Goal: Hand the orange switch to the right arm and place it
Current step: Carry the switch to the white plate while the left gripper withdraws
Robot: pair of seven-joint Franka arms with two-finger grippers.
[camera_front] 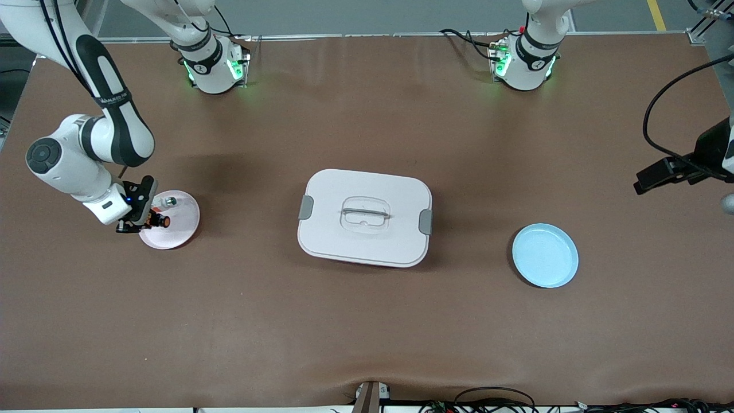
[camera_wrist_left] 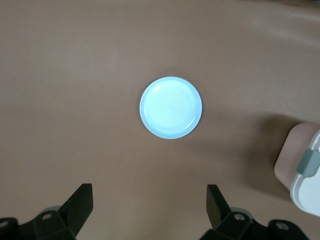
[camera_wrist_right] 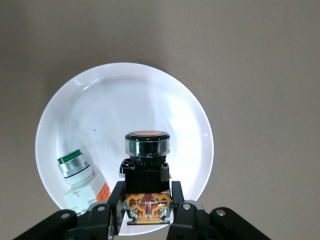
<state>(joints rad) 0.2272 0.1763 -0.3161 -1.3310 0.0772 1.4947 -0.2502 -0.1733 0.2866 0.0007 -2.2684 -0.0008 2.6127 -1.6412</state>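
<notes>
A: What lies nearest the front camera?

B: The pale blue plate (camera_front: 545, 256), toward the left arm's end of the table. Slightly farther sits the white lidded container (camera_front: 364, 218) at mid-table, and the pink plate (camera_front: 179, 225) toward the right arm's end.

A: And the orange switch (camera_wrist_right: 146, 165)?

B: Clamped by its base between the right gripper's (camera_wrist_right: 148, 202) closed-in fingers, over the pink plate. A green-capped switch (camera_wrist_right: 76, 176) lies on that plate beside it.

A: The left gripper (camera_wrist_left: 150, 204)?

B: It is moving high over bare table near the blue plate, fingers spread wide, holding nothing.
</notes>
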